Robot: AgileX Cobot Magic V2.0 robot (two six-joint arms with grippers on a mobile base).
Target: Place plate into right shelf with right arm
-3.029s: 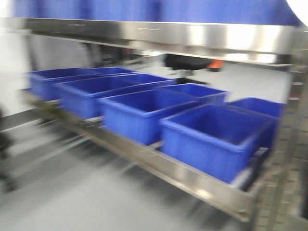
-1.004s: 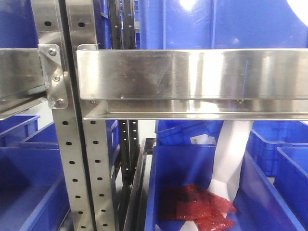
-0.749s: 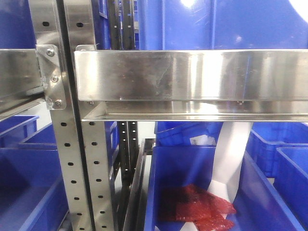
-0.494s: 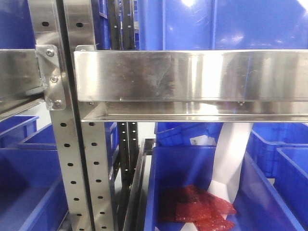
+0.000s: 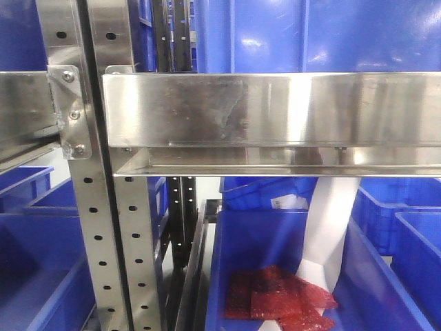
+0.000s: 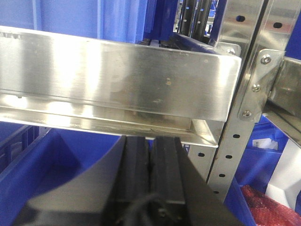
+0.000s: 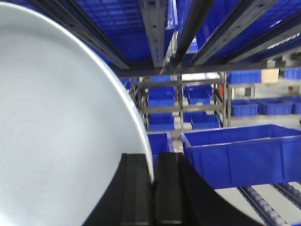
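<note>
Front view close on right shelf (image 5: pixel 275 110) beam, left wrist shares it, right wrist sees bins

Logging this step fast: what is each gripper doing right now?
Left gripper: shut, jaws pressed together, holding nothing.
Right gripper: shut on the rim of the round glossy white plate.

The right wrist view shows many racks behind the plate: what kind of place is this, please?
Probably a warehouse or stockroom. Stainless-steel racks with perforated uprights hold blue plastic bins, and more rows of bins stand on racks farther back.
</note>
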